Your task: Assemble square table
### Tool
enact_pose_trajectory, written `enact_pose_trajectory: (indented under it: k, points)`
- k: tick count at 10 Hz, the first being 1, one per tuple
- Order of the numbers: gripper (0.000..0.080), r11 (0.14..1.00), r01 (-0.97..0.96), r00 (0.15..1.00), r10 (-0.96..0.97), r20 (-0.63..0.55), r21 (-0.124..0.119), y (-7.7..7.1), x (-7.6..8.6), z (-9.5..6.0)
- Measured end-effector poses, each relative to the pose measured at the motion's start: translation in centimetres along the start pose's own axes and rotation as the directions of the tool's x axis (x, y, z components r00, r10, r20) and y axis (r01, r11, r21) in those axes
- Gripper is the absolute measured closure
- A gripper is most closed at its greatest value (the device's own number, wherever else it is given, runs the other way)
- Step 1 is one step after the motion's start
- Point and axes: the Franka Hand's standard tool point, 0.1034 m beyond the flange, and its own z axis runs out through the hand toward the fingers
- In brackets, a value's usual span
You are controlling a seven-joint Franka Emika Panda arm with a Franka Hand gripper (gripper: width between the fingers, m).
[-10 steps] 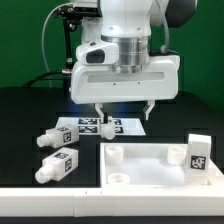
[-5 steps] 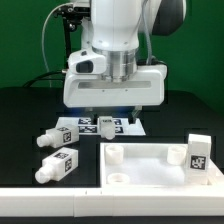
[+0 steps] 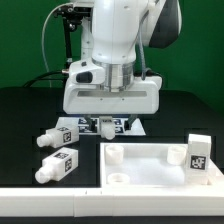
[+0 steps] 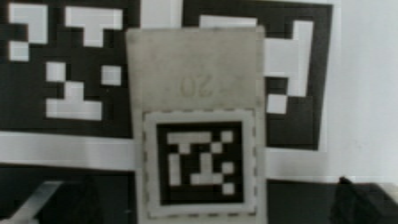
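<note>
The white square tabletop [image 3: 150,172] lies at the front right with its raised rim and corner holes up. One tagged white leg [image 3: 198,155] stands upright at its right corner. Two tagged legs [image 3: 55,137] [image 3: 60,165] lie on the black table at the exterior view's left. Another leg [image 4: 199,120] lies on the marker board [image 4: 71,60], seen close in the wrist view. My gripper [image 3: 108,126] is low over this leg and open. Its dark fingertips [image 4: 365,198] show on either side of the leg without touching it, with the gripper [image 4: 199,205] centred over it.
The marker board [image 3: 75,124] lies flat behind the tabletop, partly covered by my hand. A white ledge [image 3: 50,200] runs along the front edge. A black stand with cables [image 3: 62,50] rises at the back left.
My arm has moved toward the exterior view's left and come down, so the fingers now sit low over the marker board around the leg there. The parts have not moved.
</note>
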Motion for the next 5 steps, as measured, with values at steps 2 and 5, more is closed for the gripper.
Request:
enact_pose_trajectory:
  k: [2,5]
  points:
    - [0.0405,1.000,0.026,1.000,-0.026,0.000,-0.001,0.0,0.0,0.0]
    - [0.0515,0.965,0.261,0.964,-0.262,-0.047,-0.015,-2.9,1.0,-0.8]
